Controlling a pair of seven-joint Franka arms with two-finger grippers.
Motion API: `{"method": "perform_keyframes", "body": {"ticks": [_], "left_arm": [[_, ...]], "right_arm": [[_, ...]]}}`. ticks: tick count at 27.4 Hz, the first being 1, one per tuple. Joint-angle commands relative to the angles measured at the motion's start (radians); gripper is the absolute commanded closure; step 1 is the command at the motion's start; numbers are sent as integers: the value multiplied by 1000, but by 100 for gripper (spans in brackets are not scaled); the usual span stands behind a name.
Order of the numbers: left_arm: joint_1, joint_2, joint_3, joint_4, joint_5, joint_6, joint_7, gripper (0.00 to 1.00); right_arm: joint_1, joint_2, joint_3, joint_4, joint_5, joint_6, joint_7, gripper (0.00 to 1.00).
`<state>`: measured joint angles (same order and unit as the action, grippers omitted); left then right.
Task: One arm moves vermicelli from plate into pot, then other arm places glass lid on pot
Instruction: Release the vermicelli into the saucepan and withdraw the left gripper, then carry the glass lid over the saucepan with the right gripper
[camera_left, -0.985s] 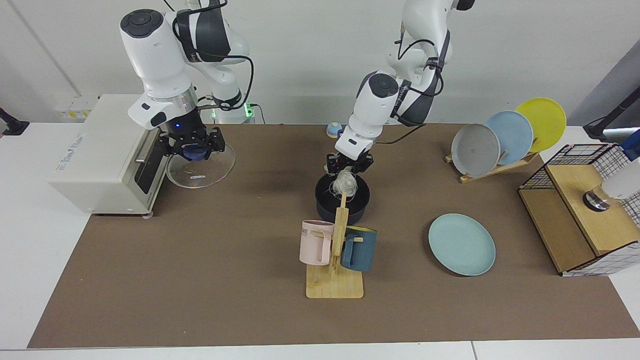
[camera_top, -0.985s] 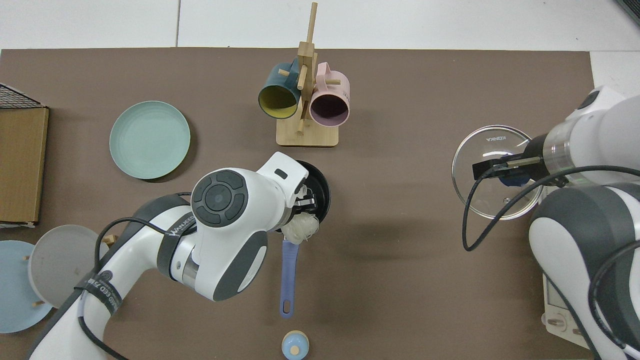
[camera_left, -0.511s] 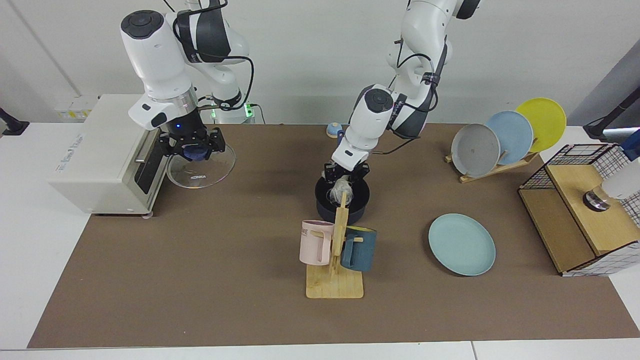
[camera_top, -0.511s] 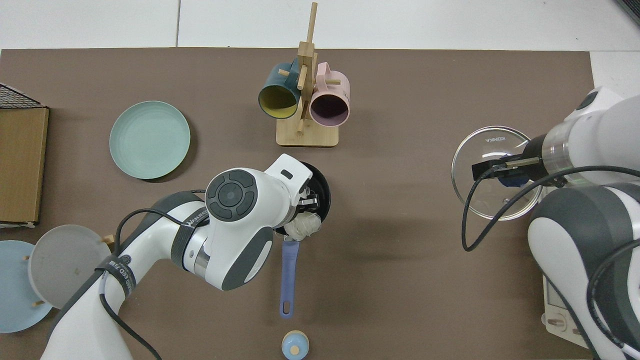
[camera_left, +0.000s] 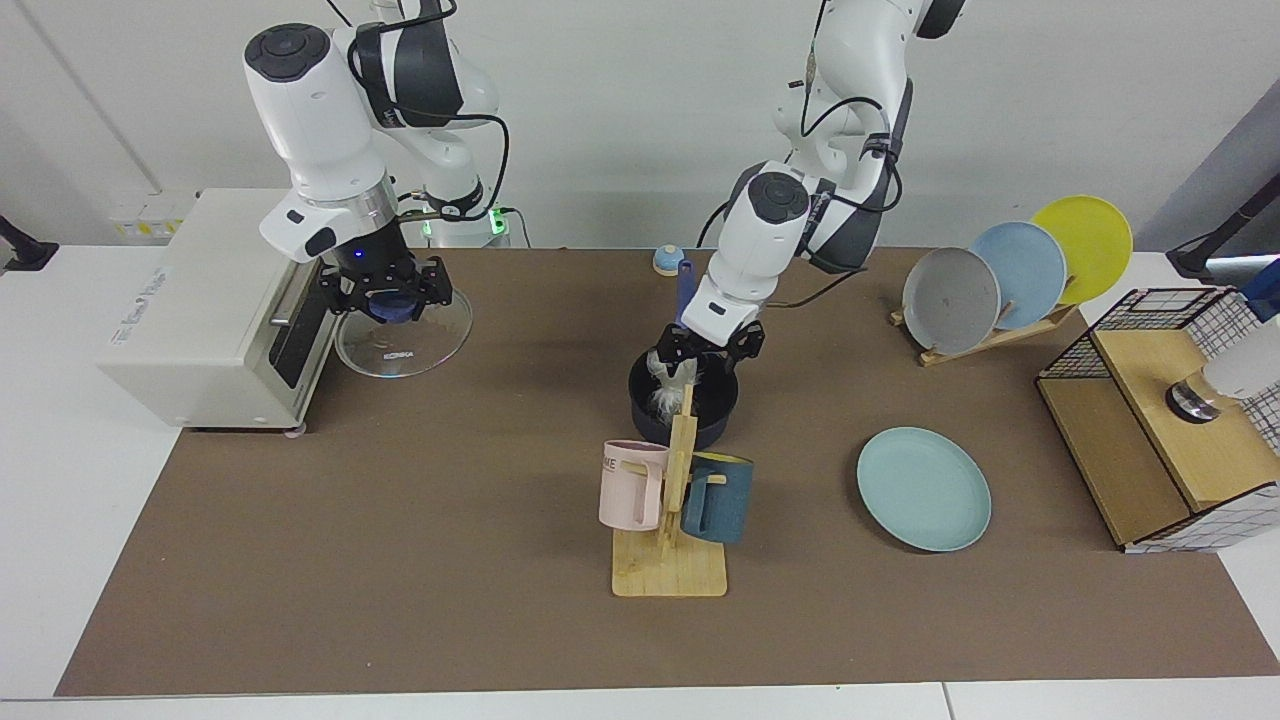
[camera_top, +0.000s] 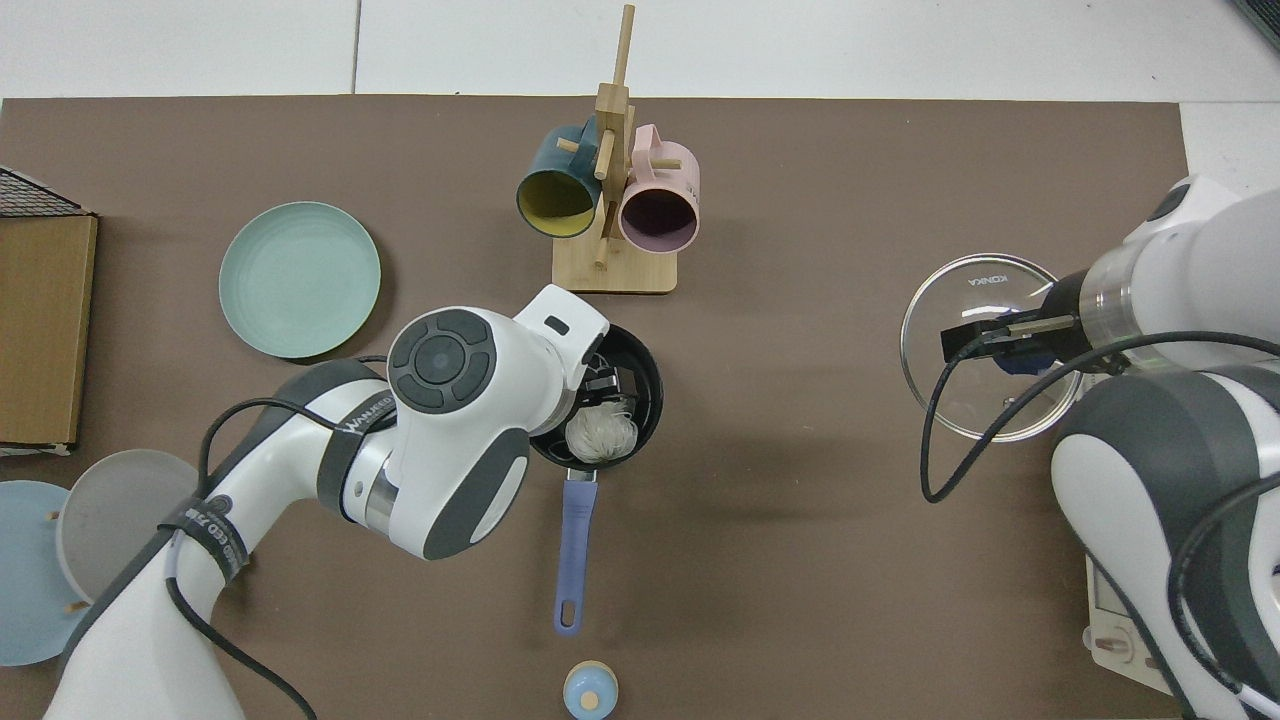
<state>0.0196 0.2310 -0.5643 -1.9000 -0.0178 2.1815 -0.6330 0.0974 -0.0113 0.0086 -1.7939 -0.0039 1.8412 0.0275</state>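
**Noodles in the pot, lid waiting at the side**

In the facing view, the left gripper (camera_left: 712, 350) hung just above the small round black saucepan with the long blue handle (camera_left: 683, 402). The fluffy white tangle of vermicelli (camera_left: 668, 383) sat directly under this claw, inside the pot walls. The fingers were wide apart, and the wooden mug stand (camera_left: 670, 520) with the pink mug (camera_left: 632, 485) and the navy mug (camera_left: 718, 497) stood partly in front of the pot. The round light-teal plate (camera_left: 923, 488) lay bare, well apart from the claw, toward the left arm's base side. The right gripper (camera_left: 384, 290) was clamped on the blue knob of the round clear glass lid with metal rim (camera_left: 403, 335), which hung below it, beside a white box-shaped appliance (camera_left: 205, 310).

In the top view, the vermicelli (camera_top: 601, 435) rested in the pot (camera_top: 640, 395) just beside the left gripper (camera_top: 603, 384), and the pot handle pointed away from the mug stand (camera_top: 612, 270). The right gripper (camera_top: 985, 340) held the lid (camera_top: 975, 300) well apart from the pot. Judging from this, the lid must travel sideways across the table to the pot, and the right arm is the one that carries it; the left arm should clear away first.
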Motion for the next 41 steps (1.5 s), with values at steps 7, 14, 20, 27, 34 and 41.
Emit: {"method": "perform_keyframes", "body": {"ticks": [7,14,20,27,34,41], "left_arm": [[8,-16,138,286,19,-356,131,0],[25,-111,288,322,6,-486,352,0],[25,-177,411,322,-1,-563,554,0],[26,-214,541,309,-16,-595,771,0],[26,-231,615,294,-19,-594,872,0],[25,-236,632,294,-19,-600,941,0]], "right_arm": [[-21,-6,79,-1,25,27,57,100],[-19,16,185,4,24,76,258,100],[-15,50,284,16,16,82,443,100],[-5,137,358,112,13,75,606,100],[11,226,448,215,-33,59,767,100],[41,295,511,240,-88,76,868,100]]}}
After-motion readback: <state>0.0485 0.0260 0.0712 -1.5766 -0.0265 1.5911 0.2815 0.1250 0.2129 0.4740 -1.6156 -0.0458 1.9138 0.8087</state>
